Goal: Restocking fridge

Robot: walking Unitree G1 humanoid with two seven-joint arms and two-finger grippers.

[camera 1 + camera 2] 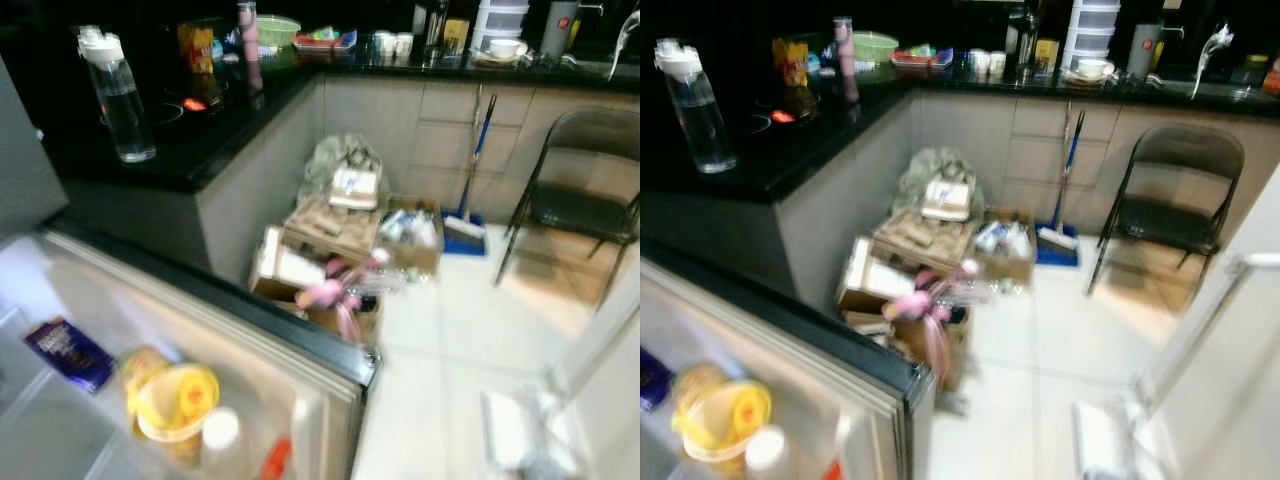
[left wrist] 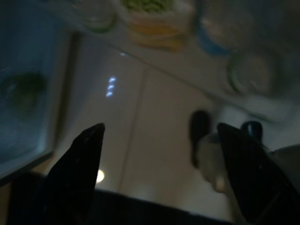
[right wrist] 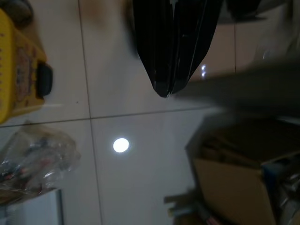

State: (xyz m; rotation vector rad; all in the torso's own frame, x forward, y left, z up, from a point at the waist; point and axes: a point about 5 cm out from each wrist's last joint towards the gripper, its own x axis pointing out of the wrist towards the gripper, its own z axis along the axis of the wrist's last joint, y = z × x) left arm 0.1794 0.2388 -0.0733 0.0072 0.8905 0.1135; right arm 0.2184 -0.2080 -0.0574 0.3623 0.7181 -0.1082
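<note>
- The open fridge door [image 1: 230, 300] fills the 7 to 8 o'clock part of the head views; its dark top edge runs from 9 o'clock down toward 5 o'clock
- In the door shelf a purple packet [image 1: 68, 352] lies at 8 o'clock; a yellow tub [image 1: 176, 400] sits just beside it toward 6 o'clock; a white-capped bottle [image 1: 222, 432] and an orange cap [image 1: 276, 458] stand next to the tub, all blurred
- A black tabletop [image 1: 200, 140] spans 10 to 1 o'clock; a clear water bottle [image 1: 118, 95] with a white lid stands upright on it at 10 o'clock; a pink bottle [image 1: 249, 45], a yellow packet [image 1: 198, 45] and a green bowl [image 1: 277, 28] stand farther back near 12 o'clock
- On the tiled floor [image 1: 470, 340] at the centre sits a heap of cardboard boxes [image 1: 330, 235] with pink items [image 1: 335, 292] on the near side; a blue broom [image 1: 470, 170] leans on the cabinets at 2 o'clock; a dark folding chair [image 1: 585, 195] stands at 3 o'clock
- The left gripper [image 2: 159, 140] shows in its wrist view with fingers spread wide, holding nothing, over pale floor, with blurred jars [image 2: 154, 21] on a shelf beyond
- The right gripper [image 3: 168, 91] has its fingers pressed together, empty, over the floor; a yellow container [image 3: 18, 75], a plastic bag [image 3: 35, 161] and a cardboard box [image 3: 234, 187] lie around it
</note>
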